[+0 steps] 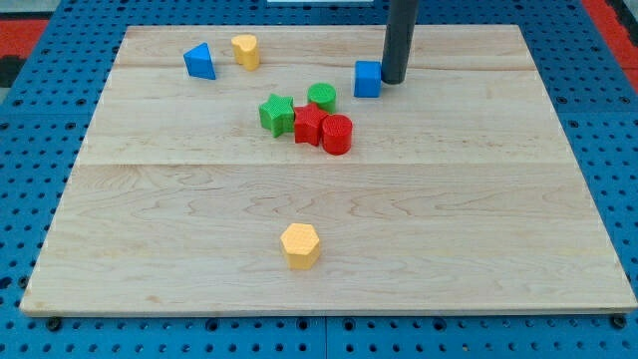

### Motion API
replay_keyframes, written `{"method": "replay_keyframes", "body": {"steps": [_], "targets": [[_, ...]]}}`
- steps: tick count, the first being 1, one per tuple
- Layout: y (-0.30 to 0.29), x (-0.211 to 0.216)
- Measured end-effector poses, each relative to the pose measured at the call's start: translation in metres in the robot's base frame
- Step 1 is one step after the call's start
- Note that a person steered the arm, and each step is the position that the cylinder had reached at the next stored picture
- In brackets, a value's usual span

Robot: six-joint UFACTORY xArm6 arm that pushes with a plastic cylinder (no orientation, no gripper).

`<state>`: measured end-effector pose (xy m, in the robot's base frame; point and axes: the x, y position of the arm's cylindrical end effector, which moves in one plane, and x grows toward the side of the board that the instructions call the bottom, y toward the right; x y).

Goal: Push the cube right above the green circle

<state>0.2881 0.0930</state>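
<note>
A blue cube (368, 79) sits on the wooden board near the view's top, right of centre. My tip (394, 80) rests right against the cube's right side. The green circle (321, 97) lies down and to the left of the cube, a short gap apart. It stands at the top of a tight cluster with a green star (276, 113), a red star-like block (310, 125) and a red cylinder (337, 134).
A blue triangular block (200, 62) and a yellow block (245, 50) sit at the view's top left. A yellow hexagon (300, 245) lies near the bottom centre. The board's far edge (319, 27) runs close behind the cube.
</note>
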Motion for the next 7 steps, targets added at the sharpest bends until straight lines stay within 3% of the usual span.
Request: {"method": "replay_keyframes", "body": {"steps": [1, 3, 5, 6, 7], "targets": [[-0.017, -0.018], [-0.08, 0.006], [-0.007, 0.029], [-0.044, 0.041], [-0.046, 0.048]]}}
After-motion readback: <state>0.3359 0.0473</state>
